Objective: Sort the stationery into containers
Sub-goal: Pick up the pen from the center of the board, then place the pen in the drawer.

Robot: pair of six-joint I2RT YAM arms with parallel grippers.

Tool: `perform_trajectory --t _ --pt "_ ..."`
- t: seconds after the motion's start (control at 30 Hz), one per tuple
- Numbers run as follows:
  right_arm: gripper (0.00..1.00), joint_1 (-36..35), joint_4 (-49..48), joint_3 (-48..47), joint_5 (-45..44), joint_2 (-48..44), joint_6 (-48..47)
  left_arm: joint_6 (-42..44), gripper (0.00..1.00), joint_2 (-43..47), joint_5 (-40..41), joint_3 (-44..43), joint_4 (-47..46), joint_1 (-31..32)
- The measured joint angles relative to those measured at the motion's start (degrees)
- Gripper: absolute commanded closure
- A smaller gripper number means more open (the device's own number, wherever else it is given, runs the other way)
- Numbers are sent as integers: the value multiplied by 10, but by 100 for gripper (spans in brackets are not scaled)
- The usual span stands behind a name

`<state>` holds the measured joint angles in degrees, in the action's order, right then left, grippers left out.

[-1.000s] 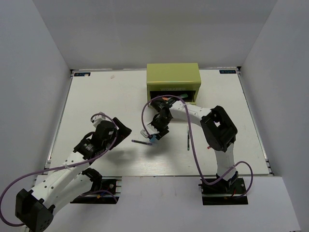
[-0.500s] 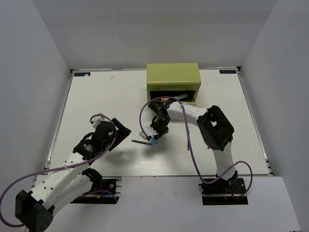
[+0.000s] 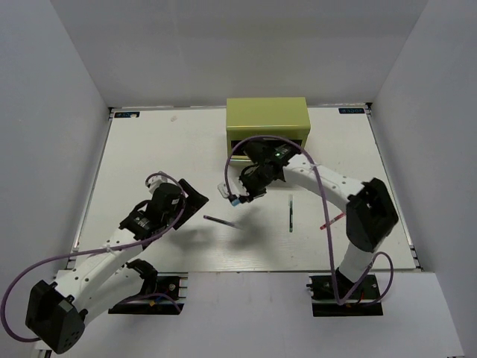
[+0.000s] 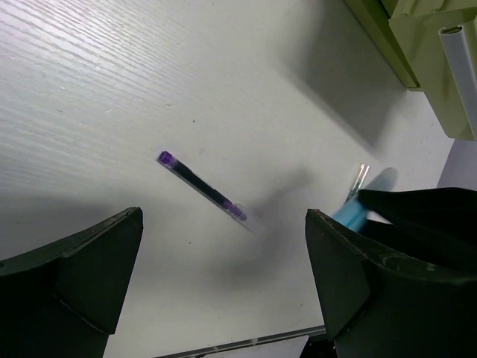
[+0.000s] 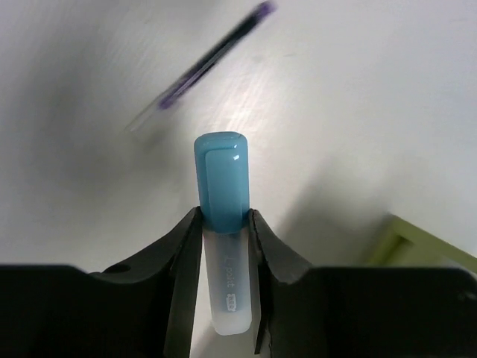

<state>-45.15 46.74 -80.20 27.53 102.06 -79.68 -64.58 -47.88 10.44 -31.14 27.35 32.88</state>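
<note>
My right gripper is shut on the stubby light-blue marker, held above the table just in front of the olive chest. In the right wrist view the marker sits upright between the fingers. A thin black pen with a purple end lies on the table between the arms and shows in the left wrist view. My left gripper is open and empty to the left of that pen. A dark-green pen and a red pen lie to the right.
The chest's lower drawer is pulled open, largely hidden by my right arm. The chest's corner shows in the right wrist view and in the left wrist view. Purple cables loop over both arms. White walls surround the table.
My right gripper has lifted the light-blue marker off the table by the black pen, and its elbow swung right. My left gripper crept slightly right.
</note>
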Motion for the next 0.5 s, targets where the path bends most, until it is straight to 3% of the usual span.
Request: perform_trajectory --t 0.2,0.5 --pt "98 8 -95 -20 -19 -84 114 -5 0 -41 -27 0 -46 0" --pt "99 56 -185 -26 -130 -83 214 -9 0 -92 -54 -7 -89 0"
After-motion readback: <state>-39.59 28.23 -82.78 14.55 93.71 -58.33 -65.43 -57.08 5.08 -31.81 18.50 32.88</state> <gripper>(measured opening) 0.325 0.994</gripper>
